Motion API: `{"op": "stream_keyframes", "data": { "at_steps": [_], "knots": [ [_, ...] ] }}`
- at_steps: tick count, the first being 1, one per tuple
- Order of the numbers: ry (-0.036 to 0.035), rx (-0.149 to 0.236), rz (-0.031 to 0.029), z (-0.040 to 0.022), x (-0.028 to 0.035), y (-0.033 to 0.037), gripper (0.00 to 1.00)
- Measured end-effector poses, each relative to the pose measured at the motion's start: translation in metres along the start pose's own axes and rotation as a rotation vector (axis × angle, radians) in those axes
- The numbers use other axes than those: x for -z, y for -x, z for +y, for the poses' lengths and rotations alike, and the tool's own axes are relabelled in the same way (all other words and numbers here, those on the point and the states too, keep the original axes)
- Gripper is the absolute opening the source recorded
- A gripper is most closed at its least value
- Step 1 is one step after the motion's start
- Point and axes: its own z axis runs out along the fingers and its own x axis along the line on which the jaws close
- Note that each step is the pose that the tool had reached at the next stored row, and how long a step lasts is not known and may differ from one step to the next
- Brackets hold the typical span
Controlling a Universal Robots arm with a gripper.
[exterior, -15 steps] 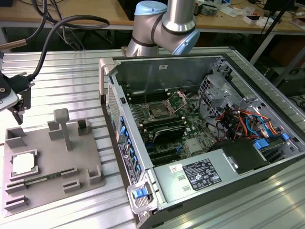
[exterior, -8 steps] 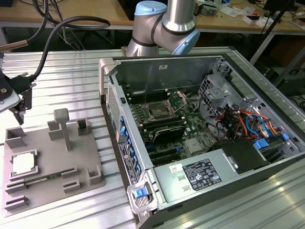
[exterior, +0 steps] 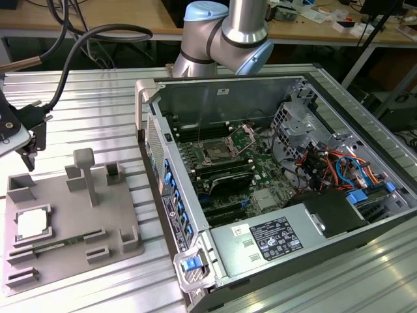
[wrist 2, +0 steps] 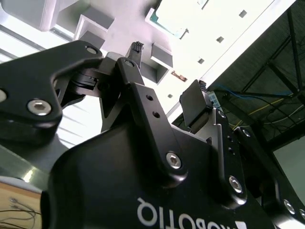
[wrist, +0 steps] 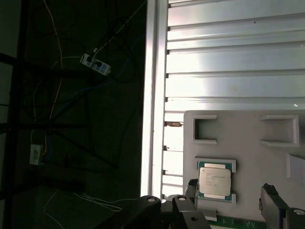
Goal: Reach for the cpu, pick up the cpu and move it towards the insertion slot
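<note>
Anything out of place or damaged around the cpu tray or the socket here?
Nothing stands out. The cpu lies flat and square in its recess on the gray fixture; the open gripper hangs above it, not touching. The insertion slot looks intact.

Ribbed metal counter (exterior: pixel 91 98), pale grey, is marked by bright glare along its slats. Wooden counter (exterior: pixel 140 14) is set behind it, scattered with small items. Dark floor (wrist: pixel 71 200) is seen beyond the metal counter's edge, crossed by loose cables (wrist: pixel 62 109) and a white power strip (wrist: pixel 95 64).
</note>
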Motion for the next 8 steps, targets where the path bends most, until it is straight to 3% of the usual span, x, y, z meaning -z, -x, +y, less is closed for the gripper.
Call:
{"op": "stream_keyframes", "data": {
  "at_steps": [8],
  "knots": [
    [0.0002,0.000,-0.0001,-0.0006,-0.0018,0.0022,0.60]
  ]
}}
